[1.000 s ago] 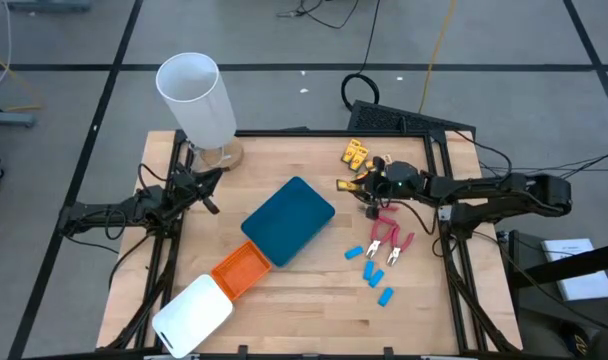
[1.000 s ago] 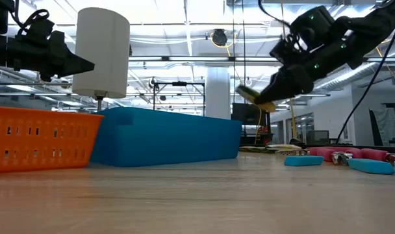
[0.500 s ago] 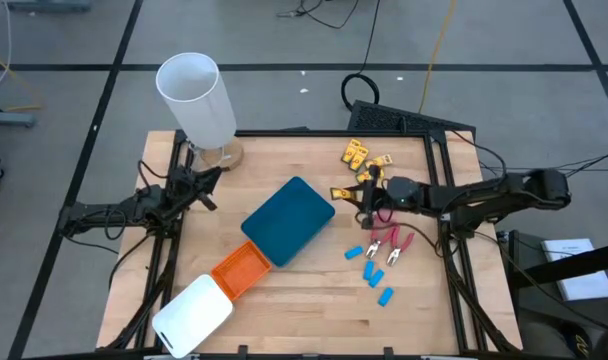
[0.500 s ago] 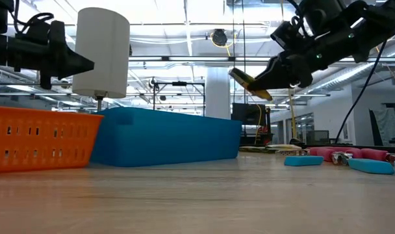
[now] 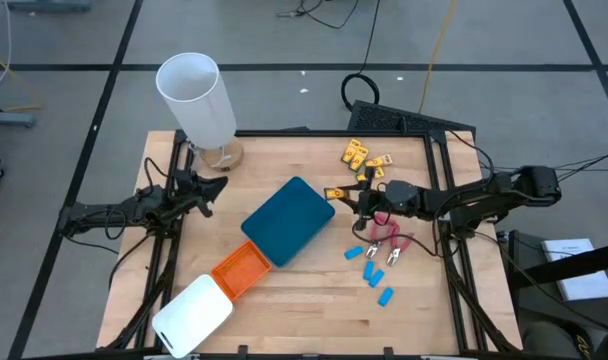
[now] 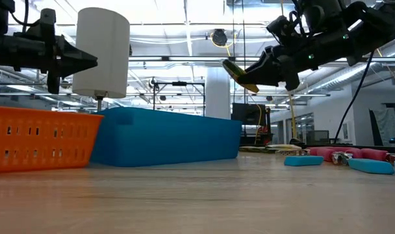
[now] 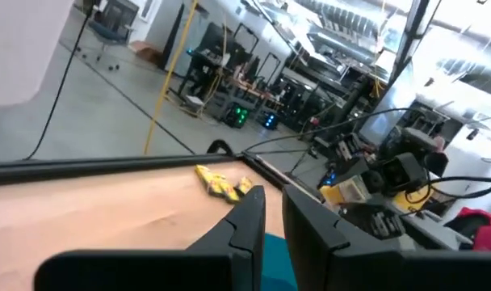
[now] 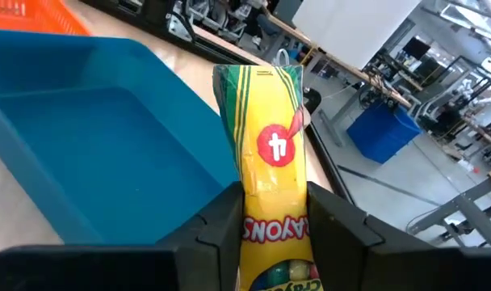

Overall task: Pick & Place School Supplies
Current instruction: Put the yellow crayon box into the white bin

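Leftward since a second ago, the right hand (image 5: 346,196) pinches a yellow crayon pack (image 8: 267,174) protruding toward the teal tray (image 5: 287,220).

yellow-green crayon box (image 8: 270,170), teal tray (image 5: 288,220)

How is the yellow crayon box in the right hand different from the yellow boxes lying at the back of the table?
The crayon box is clamped in the right hand, in the air beside the blue tray; the other yellow boxes lie loose on the table near its far edge. The held one is single, while those form a small cluster. All are yellow.
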`<state>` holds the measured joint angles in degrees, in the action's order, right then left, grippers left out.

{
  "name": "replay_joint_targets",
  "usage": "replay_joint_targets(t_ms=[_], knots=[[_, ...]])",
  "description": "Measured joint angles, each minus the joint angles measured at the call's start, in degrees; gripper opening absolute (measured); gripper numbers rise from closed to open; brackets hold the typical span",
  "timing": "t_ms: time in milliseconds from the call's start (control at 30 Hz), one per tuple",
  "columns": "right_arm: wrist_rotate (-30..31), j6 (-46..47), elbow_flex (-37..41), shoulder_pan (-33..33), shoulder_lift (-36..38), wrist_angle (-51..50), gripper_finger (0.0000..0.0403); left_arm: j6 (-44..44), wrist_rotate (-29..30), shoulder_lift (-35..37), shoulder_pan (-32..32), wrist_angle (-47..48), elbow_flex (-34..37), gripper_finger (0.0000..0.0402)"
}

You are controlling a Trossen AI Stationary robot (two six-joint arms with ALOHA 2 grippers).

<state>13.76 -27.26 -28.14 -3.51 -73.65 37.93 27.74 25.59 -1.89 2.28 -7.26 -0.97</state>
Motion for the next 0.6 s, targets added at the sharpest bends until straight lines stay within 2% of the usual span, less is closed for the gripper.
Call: replay_joint_targets(t_ms=[200, 300, 400, 500, 600], knots=[[2.9, -4.7, 0.0, 0.0, -0.1, 0.9, 0.0114, 6.1, -0.1, -2.7, 0.0, -1.6, 0.0, 0.0049], [4.4, -5.4, 0.0, 0.0, -0.1, 1.5, 0.0114, 9.0, -3.3, -7.3, -0.4, -5.5, 0.0, 0.0060], [4.3, -5.6, 0.0, 0.0, -0.1, 1.7, 0.0114, 8.3, -6.1, -14.2, -1.5, -15.1, 0.0, 0.0094], [4.4, -6.5, 0.0, 0.0, -0.1, 2.1, 0.0114, 7.2, -6.1, -23.1, -2.7, -26.0, -0.1, 0.0148], [4.4, -6.6, 0.0, 0.0, -0.1, 3.4, 0.0114, 6.6, -6.1, -32.5, -3.1, -31.0, -2.6, 0.0204]])
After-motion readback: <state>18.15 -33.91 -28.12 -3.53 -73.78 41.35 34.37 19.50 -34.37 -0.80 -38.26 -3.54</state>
